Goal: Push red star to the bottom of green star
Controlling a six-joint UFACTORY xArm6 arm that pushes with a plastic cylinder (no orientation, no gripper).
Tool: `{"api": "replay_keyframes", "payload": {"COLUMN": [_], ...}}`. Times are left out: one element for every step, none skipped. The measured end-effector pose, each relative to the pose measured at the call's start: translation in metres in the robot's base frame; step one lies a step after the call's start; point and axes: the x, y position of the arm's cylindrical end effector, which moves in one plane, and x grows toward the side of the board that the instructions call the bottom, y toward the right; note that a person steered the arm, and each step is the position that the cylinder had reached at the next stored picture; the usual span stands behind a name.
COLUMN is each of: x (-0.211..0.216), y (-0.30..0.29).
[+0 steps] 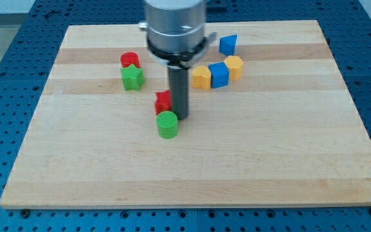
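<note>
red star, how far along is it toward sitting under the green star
Partly there. My tip is against the view's right side of the red star, which sits just above the green cylinder. The star is still to the lower right of the green star, so it needs more pushing toward the view's left.

red star (pixel 163 102) half hidden behind rod, arm cut off at top
</note>
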Motion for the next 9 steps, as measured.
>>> {"api": "replay_keyframes", "payload": {"x": [-0.013,-0.015,-0.015,-0.015,-0.015,-0.017,-0.018,-0.018,-0.018], "y": [-0.036,-0.043,-0.046,-0.065,-0.082,-0.096,-0.097,-0.080,-0.041]}}
